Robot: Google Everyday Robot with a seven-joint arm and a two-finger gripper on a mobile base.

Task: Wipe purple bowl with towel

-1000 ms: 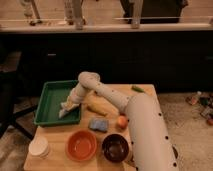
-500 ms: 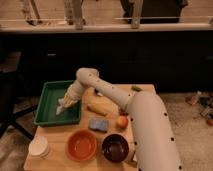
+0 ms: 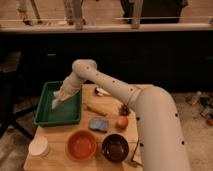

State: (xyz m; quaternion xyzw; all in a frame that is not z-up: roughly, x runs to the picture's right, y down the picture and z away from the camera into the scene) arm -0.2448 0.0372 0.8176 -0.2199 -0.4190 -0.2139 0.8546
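One pincer [image 3: 60, 98] over green tray [image 3: 66, 116], wooden table [image 3: 59, 138]

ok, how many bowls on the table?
2: orange bowl at the front edge, centre; purple bowl just right of it. The end effector hangs over the green tray and may hide something there.

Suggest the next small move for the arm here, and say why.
Probably carry the towel across toward the purple bowl. The gripper hangs over the green tray with the towel seemingly in its grasp, while the purple bowl sits well apart from it, beside the orange bowl, with nothing touching it yet.
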